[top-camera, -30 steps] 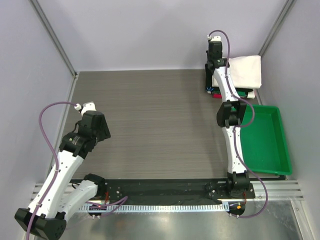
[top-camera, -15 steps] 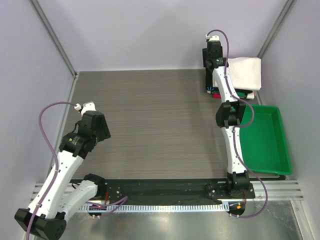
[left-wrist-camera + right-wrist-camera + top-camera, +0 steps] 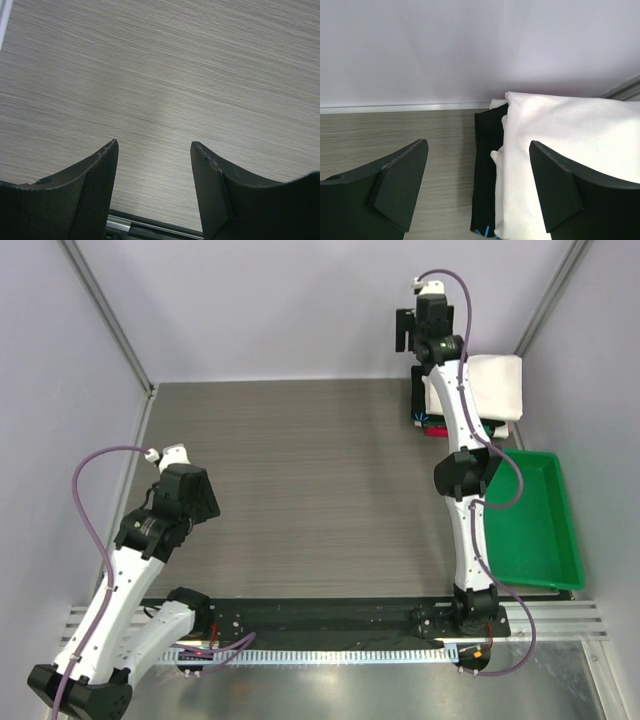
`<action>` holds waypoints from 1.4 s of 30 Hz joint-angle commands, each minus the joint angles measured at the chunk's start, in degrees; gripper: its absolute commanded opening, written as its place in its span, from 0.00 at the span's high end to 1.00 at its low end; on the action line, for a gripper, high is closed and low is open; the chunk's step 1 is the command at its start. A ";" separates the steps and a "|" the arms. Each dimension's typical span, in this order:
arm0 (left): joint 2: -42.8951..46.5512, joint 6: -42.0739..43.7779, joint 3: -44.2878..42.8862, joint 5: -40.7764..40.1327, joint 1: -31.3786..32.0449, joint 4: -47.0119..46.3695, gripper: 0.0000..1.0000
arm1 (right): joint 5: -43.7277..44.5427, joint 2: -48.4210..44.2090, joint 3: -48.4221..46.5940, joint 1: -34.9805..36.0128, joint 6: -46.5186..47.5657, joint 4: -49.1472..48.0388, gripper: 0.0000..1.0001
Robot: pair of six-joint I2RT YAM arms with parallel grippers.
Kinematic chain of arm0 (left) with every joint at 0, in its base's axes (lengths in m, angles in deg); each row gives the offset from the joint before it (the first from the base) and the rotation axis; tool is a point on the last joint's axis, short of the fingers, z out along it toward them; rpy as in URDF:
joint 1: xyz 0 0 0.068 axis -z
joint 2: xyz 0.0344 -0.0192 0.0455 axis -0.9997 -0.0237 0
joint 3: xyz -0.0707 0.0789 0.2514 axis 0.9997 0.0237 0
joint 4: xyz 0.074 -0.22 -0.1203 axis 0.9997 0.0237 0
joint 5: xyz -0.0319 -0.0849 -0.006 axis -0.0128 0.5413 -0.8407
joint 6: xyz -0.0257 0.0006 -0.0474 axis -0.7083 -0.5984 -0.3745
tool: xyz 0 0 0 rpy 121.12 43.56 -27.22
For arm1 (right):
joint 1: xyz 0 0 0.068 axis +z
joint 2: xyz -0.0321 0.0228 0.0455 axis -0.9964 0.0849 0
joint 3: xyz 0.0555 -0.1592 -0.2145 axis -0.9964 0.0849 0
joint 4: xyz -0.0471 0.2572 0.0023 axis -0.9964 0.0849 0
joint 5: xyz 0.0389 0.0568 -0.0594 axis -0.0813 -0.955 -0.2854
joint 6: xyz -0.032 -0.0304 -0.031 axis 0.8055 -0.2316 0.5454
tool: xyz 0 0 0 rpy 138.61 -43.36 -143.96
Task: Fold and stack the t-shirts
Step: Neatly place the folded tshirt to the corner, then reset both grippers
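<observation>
Grey-grained desk (image 3: 300, 470) sits under the left fingers (image 3: 100, 175), spread and empty. Farther off, the right fingers (image 3: 402, 172), also spread, have risen clear of the folded t-shirts (image 3: 560, 150) stacked in the far right corner. That placement looks done.

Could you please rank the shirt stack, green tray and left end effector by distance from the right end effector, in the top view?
From the right end effector:
1. Shirt stack, just beside it, in the far right corner.
2. Green tray, on the right edge, toward the near side.
3. Left end effector, far across on the left.
</observation>
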 commanded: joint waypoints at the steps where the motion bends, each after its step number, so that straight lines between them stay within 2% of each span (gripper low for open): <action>1: 0.91 -0.50 -0.09 -0.64 -0.22 -1.82 0.39 | -1.44 -8.22 -3.93 1.95 -2.45 5.78 0.12; 9: 3.11 -0.59 0.00 -0.90 -0.22 -1.91 0.39 | 4.00 -15.43 1.96 3.10 -5.70 19.75 0.12; 12: 3.11 -0.50 0.00 -0.90 -0.22 -1.91 0.39 | 6.38 -20.61 8.10 3.53 -6.32 22.66 0.17; 14: 3.02 -0.50 -0.09 -0.82 -0.22 -1.82 0.38 | 7.26 -26.91 16.96 3.89 -6.67 22.23 0.17; 16: 3.11 -0.50 -0.09 -0.73 -0.31 -1.82 0.39 | 7.45 -33.51 33.01 4.50 -6.94 16.54 0.17; 17: 3.20 -0.50 -0.09 -0.73 -0.31 -1.91 0.38 | 6.92 -42.77 39.95 4.59 -7.46 12.86 0.14; 18: 3.20 -0.50 -0.09 -0.73 -0.31 -1.91 0.39 | 6.05 -47.13 46.81 4.68 -7.64 4.65 0.13; 19: 3.37 -0.41 0.00 -0.73 -0.22 -1.73 0.38 | 3.95 -52.13 59.49 4.68 -7.99 0.65 0.09; 20: 3.29 -0.41 -0.09 -0.82 -0.31 -1.91 0.38 | 3.58 -56.27 65.19 4.68 -8.34 -2.79 0.08; 21: 3.29 -0.41 -0.09 -0.82 -0.31 -1.91 0.38 | 3.05 -63.97 74.82 4.68 -9.74 -7.87 0.07; 23: 3.37 -0.41 -0.09 -0.90 -0.22 -1.82 0.38 | 1.74 -70.43 83.40 4.77 -11.24 -11.77 0.06; 24: 3.46 -0.41 -0.09 -0.90 -0.31 -1.82 0.38 | 1.64 -76.90 91.10 4.77 -12.46 -14.74 0.06; 27: 3.46 -0.32 -0.09 -0.91 -0.31 -1.82 0.38 | 1.47 -85.82 101.95 4.77 -14.05 -20.02 0.05; 28: 3.64 -0.32 0.00 -0.99 -0.31 -1.91 0.38 | 1.64 -91.33 107.20 4.77 -15.10 -20.83 0.05; 31: 3.29 -0.15 0.00 -0.91 -0.31 -1.91 0.37 | 1.03 -100.83 116.09 4.77 -16.51 -23.03 0.04; 35: 3.64 0.38 0.26 -0.73 -0.31 -2.34 0.34 | 1.55 -108.84 123.07 4.77 -18.79 -23.12 0.02; 38: 4.34 2.22 2.27 -1.95 -0.31 -5.33 0.29 | 1.38 -112.02 126.15 4.77 -20.64 -22.34 0.02; 42: 4.25 5.30 5.95 -4.76 -0.31 -10.60 0.17 | 2.44 -109.58 124.58 4.77 -25.82 -20.93 0.01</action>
